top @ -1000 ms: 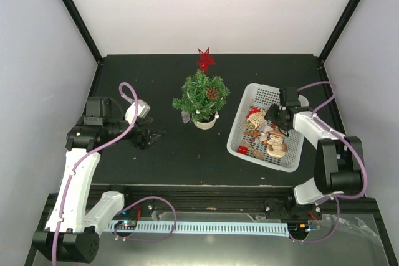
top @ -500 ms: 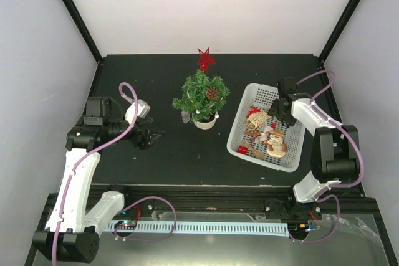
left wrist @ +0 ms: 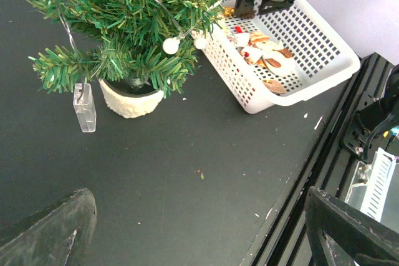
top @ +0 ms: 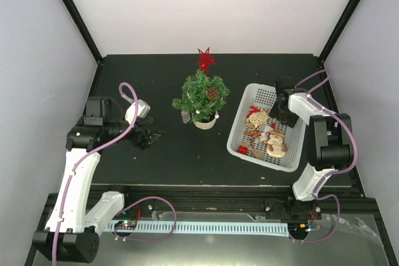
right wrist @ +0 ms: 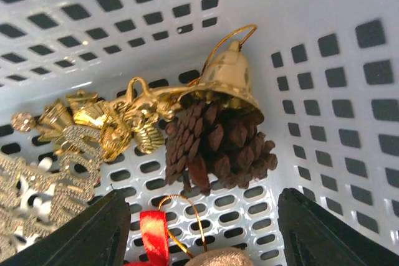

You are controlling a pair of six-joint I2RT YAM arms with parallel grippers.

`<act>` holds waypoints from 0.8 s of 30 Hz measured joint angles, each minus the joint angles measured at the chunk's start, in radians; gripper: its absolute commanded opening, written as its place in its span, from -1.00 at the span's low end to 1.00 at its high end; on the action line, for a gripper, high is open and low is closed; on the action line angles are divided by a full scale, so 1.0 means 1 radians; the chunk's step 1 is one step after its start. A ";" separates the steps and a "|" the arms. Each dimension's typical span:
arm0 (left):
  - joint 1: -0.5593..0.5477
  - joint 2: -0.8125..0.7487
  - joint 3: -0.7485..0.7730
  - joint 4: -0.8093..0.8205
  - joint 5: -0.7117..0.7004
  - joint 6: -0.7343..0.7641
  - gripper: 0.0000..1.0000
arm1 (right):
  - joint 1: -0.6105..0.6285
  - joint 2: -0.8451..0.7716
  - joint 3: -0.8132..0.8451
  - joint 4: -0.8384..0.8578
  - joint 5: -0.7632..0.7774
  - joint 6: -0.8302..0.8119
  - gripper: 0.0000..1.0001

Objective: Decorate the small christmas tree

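Observation:
The small christmas tree (top: 201, 96) stands in a white pot at the table's middle, with a red star on top and a pine cone, and shows in the left wrist view (left wrist: 128, 23). My left gripper (top: 154, 135) is open and empty, high, left of the tree. My right gripper (top: 279, 111) is open inside the white basket (top: 249, 147). In the right wrist view its jaws stand wide on either side of a brown pine cone (right wrist: 218, 141) with a gold bell (right wrist: 232, 82), without touching it. Gold ornaments (right wrist: 106, 126) and a red ribbon (right wrist: 153, 235) lie beside it.
The basket (left wrist: 312, 60) holds several ornaments, among them a snowman figure (top: 274, 144) and a red piece (top: 242, 149). A clear tag (left wrist: 85, 107) hangs from the tree's light string. The table's front rail (left wrist: 324, 154) runs at the near edge.
My right gripper has moved toward the far end of the basket and turned down over the pine cone. The left arm has not moved.

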 measured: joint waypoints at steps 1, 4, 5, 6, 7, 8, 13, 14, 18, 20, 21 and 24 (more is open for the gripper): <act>0.000 0.000 0.000 0.000 0.000 0.000 0.83 | -0.002 0.008 0.007 -0.003 0.003 0.003 0.32; 0.000 0.000 0.000 0.000 0.000 0.000 0.83 | -0.008 0.029 0.024 -0.018 0.019 0.019 0.29; 0.000 0.000 0.000 0.000 0.000 0.000 0.83 | -0.010 0.033 0.026 -0.023 0.025 0.023 0.28; 0.000 0.000 0.000 0.000 0.000 0.000 0.83 | -0.011 0.035 0.026 -0.026 0.029 0.026 0.27; 0.000 0.000 0.000 0.000 0.000 0.000 0.83 | -0.013 0.039 0.027 -0.032 0.032 0.030 0.26; 0.000 0.000 0.000 0.000 0.000 0.000 0.83 | -0.016 0.044 0.031 -0.039 0.037 0.035 0.25; 0.000 -0.007 0.000 0.000 0.000 0.000 0.83 | -0.035 0.061 0.031 -0.038 0.043 0.049 0.15; 0.000 -0.008 0.000 0.000 0.000 0.000 0.83 | -0.042 0.063 0.031 -0.037 0.041 0.051 0.11; 0.000 -0.008 0.000 0.000 0.000 0.000 0.83 | -0.069 0.076 0.029 -0.018 0.027 0.057 -0.05; 0.000 -0.008 0.000 0.000 0.000 0.000 0.83 | -0.077 0.078 0.028 -0.009 0.023 0.059 -0.15; 0.000 -0.008 0.000 0.000 0.000 0.000 0.83 | -0.078 0.074 0.028 -0.004 0.022 0.057 -0.17; 0.000 -0.008 0.000 0.000 0.000 0.000 0.83 | -0.080 0.068 0.028 0.007 0.021 0.058 -0.22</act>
